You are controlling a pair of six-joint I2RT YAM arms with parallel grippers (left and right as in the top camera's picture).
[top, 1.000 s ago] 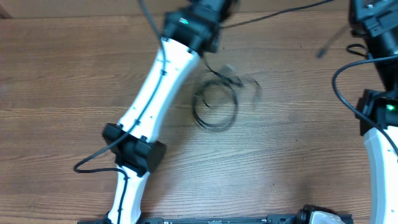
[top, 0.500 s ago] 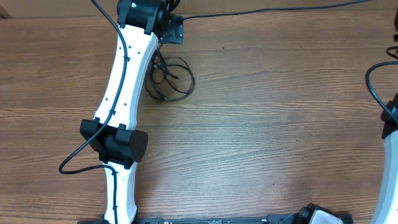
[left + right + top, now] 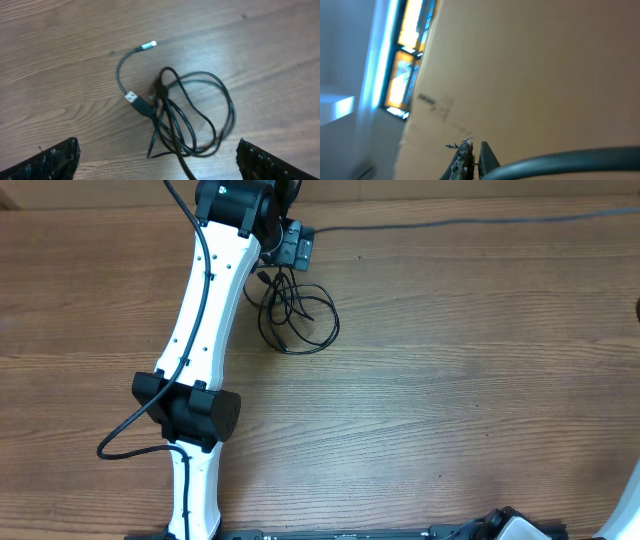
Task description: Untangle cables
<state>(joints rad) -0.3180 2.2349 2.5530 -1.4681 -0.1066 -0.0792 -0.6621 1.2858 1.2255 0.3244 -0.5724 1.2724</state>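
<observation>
The cables [image 3: 300, 312] lie as a small knotted bundle of thin black loops on the wooden table, just on the near side of my left gripper [image 3: 292, 246]. In the left wrist view the cables [image 3: 192, 117] sit ahead of and between the wide-open fingers, with a silvery plug [image 3: 132, 96] and a bluish tip [image 3: 148, 46] on a short curved strand. My left gripper [image 3: 159, 165] is open and holds nothing. My right gripper [image 3: 474, 150] is shut, points at a tan surface and is out of the overhead view; it holds a black cord between its fingers.
A long thin dark cord [image 3: 470, 221] runs from beside the left wrist along the table's far side to the right edge. The white left arm [image 3: 205, 330] crosses the table's left half. A thick blurred black wire [image 3: 560, 162] crosses the right wrist view.
The bundle moved from mid-table a bit left, then slightly back right. The left arm swung left with it. The right arm left the overhead view.
</observation>
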